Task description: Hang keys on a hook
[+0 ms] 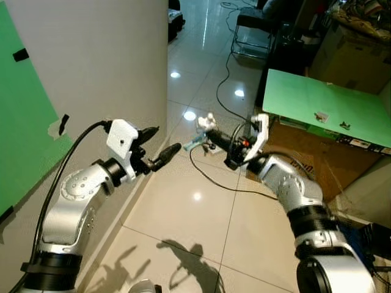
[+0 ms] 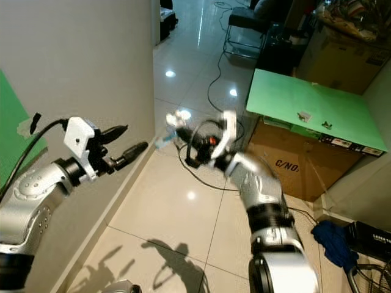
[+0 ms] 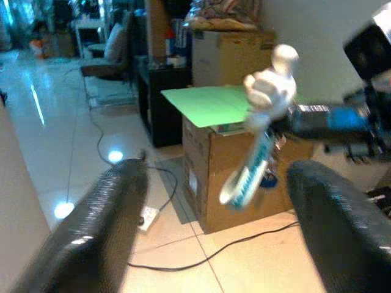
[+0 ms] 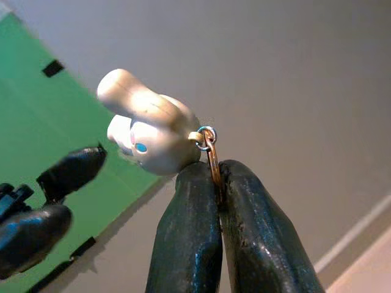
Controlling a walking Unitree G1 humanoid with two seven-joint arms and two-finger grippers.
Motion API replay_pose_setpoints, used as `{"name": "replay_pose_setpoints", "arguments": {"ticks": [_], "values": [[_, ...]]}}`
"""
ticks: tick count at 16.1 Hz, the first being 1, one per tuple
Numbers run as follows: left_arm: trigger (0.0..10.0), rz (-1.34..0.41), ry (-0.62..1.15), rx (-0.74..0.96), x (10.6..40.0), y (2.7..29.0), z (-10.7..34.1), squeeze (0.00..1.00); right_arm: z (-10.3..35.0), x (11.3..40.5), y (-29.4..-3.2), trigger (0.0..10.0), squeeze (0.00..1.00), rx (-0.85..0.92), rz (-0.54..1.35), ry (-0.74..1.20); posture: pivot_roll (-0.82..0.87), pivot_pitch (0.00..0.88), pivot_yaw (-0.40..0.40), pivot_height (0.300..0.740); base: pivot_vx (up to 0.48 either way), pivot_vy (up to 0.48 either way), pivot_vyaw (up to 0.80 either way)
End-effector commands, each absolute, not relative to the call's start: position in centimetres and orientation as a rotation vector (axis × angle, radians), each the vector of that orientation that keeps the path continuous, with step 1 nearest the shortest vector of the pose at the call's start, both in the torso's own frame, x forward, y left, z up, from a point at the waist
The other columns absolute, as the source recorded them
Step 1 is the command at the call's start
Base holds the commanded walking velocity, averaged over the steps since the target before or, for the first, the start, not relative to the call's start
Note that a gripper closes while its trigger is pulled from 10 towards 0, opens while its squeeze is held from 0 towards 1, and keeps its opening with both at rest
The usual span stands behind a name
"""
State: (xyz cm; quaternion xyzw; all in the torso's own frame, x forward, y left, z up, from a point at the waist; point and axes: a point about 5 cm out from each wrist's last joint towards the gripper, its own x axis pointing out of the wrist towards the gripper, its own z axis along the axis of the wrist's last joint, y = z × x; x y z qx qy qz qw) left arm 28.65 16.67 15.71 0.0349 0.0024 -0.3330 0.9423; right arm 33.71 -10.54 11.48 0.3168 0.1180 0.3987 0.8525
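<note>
Two black fingers (image 4: 201, 244) of the right hand (image 4: 215, 177) are pressed together on a thin brass-coloured ring, and from that ring hangs the keys (image 4: 149, 137): a pale, rounded plastic figure with a small blue dot, joined by a little steel loop. Seen from the head, the bunch (image 1: 204, 125) also carries a light blue strap or tag that dangles below the figure.

By the look of it, the bunch is light and will swing freely on its ring, since the figure and tag are loose pendants, not stiff parts. The ring is hard, thin and smooth, so it could twist or slip between the glossy rubbery pads; I judge it still the best place to hold, because it is the part that must go over a hook.

Left of the keys, the left hand (image 1: 160, 146) hovers with its two fingers spread apart and holds nothing, its tips just beside the dangling tag. Behind and left of the keys rises a matte grey wall (image 1: 104, 61) with a green sheet (image 1: 18, 128) taped to it. I cannot make out a hook. Below the keys lies a shiny tiled floor (image 1: 183, 207) with a black cable (image 1: 211, 177), and to their right a cardboard box (image 1: 311, 159) topped by a green board (image 1: 311, 101).
</note>
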Motion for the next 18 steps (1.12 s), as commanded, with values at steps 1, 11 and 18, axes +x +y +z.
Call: {"name": "replay_pose_setpoints", "arguments": {"ticks": [1, 11, 18], "values": [[10.0, -0.638, -0.006, 0.031, 28.6, 16.9, 16.0, 0.0, 11.4, 33.8, -11.1, 0.0, 0.0, 0.713, 0.794, 0.252, -0.02, 0.0, -0.071, 0.74, 0.0, 0.0, 0.0], [10.0, -0.234, 0.035, -0.157, 28.7, 15.5, 11.8, 0.0, 13.1, 33.2, -9.8, 0.0, 0.0, 0.392, 0.707, 0.087, -0.03, 0.0, -0.036, 0.74, 0.0, 0.0, 0.0], [10.0, 0.192, 0.043, 0.034, 28.3, 18.7, 9.2, 0.0, 11.0, 33.6, -10.9, 0.0, 0.0, -0.294, 0.35, -0.014, -0.02, 0.0, -0.037, 0.74, 0.0, 0.0, 0.0]]}}
